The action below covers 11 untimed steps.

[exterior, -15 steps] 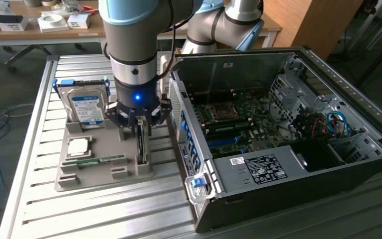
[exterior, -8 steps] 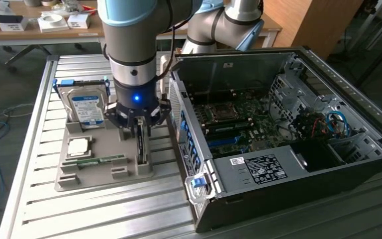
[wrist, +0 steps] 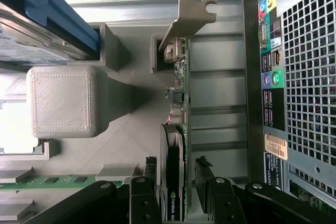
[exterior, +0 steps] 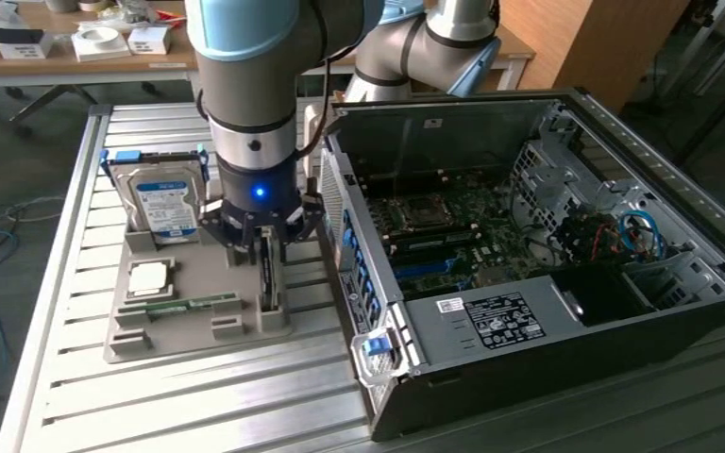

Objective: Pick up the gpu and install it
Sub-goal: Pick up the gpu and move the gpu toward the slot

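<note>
Grey printed plastic forms the holder tray that is seen under the claw in the exterior view, on a slatted metal table. The claw is positioned low over the gpu, which is stood on edge in a slot of the tray, directly beneath the fingertips. A silver hard drive with a blue-white label is propped upright just beside the claw, on the exterior view's left. A green memory stick is laid flat on the tray, nearer the camera than the claw. An open computer case is set close to the claw on the exterior view's right.

In the wrist view the claw is seen spread, with one of its black fingers on each side of the gpu. A narrow gap is left at one finger, so the card is not pinched. The grey metal bracket is found at the card's end farthest from the claw. The case's rear ports are seen to one side of the card, the hard drive to the other.
</note>
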Each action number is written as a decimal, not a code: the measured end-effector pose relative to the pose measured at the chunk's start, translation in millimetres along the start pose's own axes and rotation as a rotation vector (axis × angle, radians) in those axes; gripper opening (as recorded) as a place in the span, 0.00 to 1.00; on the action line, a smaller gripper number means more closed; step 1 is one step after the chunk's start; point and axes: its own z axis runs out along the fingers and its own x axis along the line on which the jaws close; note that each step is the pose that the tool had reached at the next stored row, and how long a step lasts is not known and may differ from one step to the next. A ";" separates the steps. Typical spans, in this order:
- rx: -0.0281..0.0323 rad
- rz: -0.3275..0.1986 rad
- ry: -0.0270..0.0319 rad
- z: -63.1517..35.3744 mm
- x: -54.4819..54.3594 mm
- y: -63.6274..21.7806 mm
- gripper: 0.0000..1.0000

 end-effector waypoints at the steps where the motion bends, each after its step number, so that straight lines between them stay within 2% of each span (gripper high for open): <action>1: 0.0001 0.000 0.0001 0.1 0.0 0.0 0.43; 11: 0.0001 0.000 0.0000 0.9 0.8 1.0 0.43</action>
